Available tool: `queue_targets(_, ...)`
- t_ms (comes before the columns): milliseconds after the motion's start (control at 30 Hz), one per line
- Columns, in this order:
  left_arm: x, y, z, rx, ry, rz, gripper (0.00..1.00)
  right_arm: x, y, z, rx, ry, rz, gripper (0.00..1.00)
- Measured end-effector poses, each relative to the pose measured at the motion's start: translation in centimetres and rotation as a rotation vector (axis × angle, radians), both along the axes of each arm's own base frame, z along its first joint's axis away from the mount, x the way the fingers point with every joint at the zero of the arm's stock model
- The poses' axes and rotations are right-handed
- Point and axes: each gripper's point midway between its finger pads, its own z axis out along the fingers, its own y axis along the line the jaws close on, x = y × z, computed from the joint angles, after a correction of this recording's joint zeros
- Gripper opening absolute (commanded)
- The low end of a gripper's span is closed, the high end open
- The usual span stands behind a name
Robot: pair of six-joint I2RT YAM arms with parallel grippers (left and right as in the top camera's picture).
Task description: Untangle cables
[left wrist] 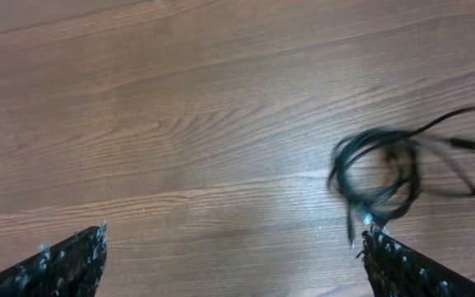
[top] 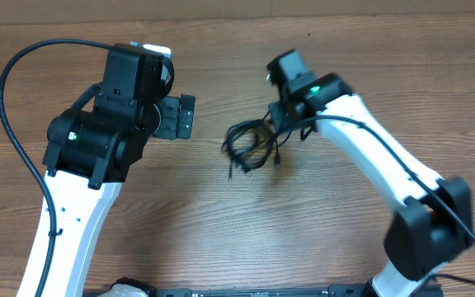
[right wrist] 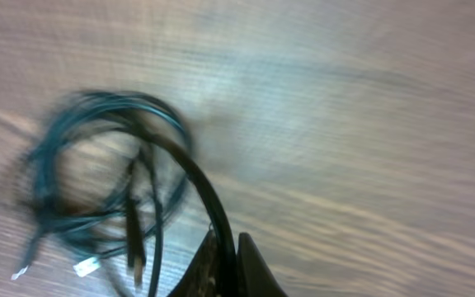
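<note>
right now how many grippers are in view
2. The left gripper is open, left of the cables and apart from them; the right gripper is shut on a strand at their right edge. None hidden.

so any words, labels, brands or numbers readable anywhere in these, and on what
None can be read.
No word, label, brand or number shows on the cables, the wooden table, the left arm or the right arm.
The right wrist view is too blurred to show any print on the plugs.

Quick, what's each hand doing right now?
Left hand: open, holding nothing.
Right hand: closed on a strand of the cables.
</note>
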Motion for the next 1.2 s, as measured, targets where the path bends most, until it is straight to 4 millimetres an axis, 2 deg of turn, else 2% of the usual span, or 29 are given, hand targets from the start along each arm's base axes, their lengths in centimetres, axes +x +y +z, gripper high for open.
queue_targets(100, 0.2, -0.1, 0.2, -0.006, -0.012, -0.001, 1.00, 0.9, -1.4, 4.6, 0.029, -0.087, -0.038, 0.04)
queue_targets(233, 0.5, -1.1, 0.5, -0.051, -0.025, -0.033, 1.00, 0.9, -2.9, 8.8, 0.050, -0.166, -0.072, 0.04)
queue_targets(333, 0.8, -2.4, 0.5, -0.103, -0.025, -0.076, 1.00, 0.4, -3.4, 11.4, 0.059, -0.204, -0.078, 0.04)
queue_targets(433, 1.1, -4.1, -0.3, -0.160, 0.014, -0.134, 1.00, -0.1, -3.7, 13.0, 0.062, -0.217, -0.080, 0.04)
queue_targets(567, 1.8, -6.5, -3.1, -0.216, 0.120, -0.206, 1.00, -0.5, -3.9, 15.0, 0.070, -0.237, -0.081, 0.04)
queue_targets(733, 2.6, -10.3, -7.9, -0.261, 0.279, -0.331, 1.00, -0.8, -4.1, 17.0, 0.083, -0.263, -0.082, 0.04)
queue_targets(900, 3.6, -13.3, -11.8, -0.303, 0.365, -0.485, 1.00, -1.5, -4.3, 18.0, 0.083, -0.262, -0.082, 0.04)
queue_targets(1067, 4.8, -15.6, -13.3, -0.326, 0.334, -0.665, 1.00, -2.2, -4.6, 18.3, 0.079, -0.246, -0.079, 0.04)
queue_targets(1200, 4.8, -16.7, -12.8, -0.335, 0.280, -0.792, 0.99, -2.4, -4.3, 18.3, 0.093, -0.237, -0.069, 0.04)
